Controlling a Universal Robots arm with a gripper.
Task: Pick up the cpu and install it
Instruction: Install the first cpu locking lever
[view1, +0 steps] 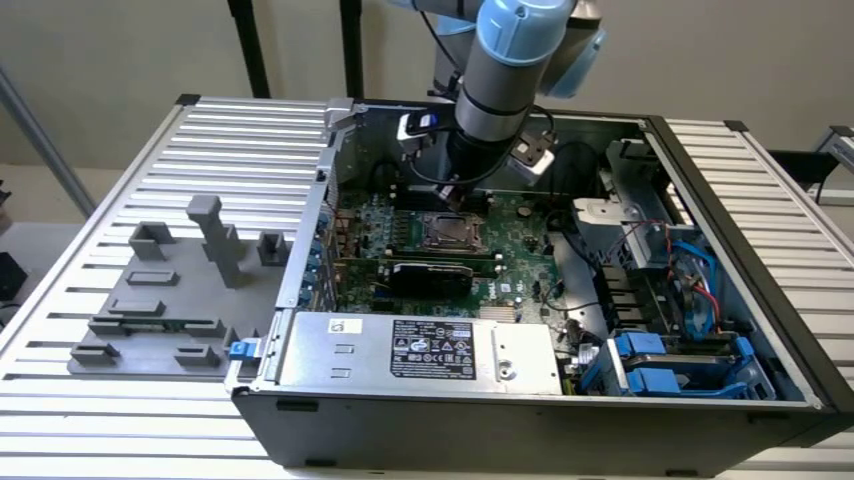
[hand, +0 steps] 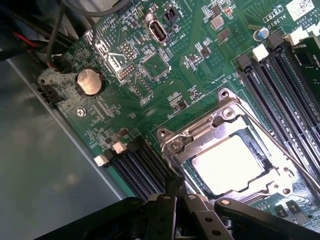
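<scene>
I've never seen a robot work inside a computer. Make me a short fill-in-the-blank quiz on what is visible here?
1. The cpu lies inside the metal-framed ____ on the green motherboard.
2. The claw above the cpu is ____, holding nothing.
3. The round silver coin ____ sits on the motherboard near its edge.
4. In the exterior view, the grey plastic blocks lie to the ____ of the open computer case.

Missing words: socket; shut; battery; left

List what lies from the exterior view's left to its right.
Grey plastic blocks → green motherboard with the cpu in its socket → blue drive bays → ribbed table.
</scene>
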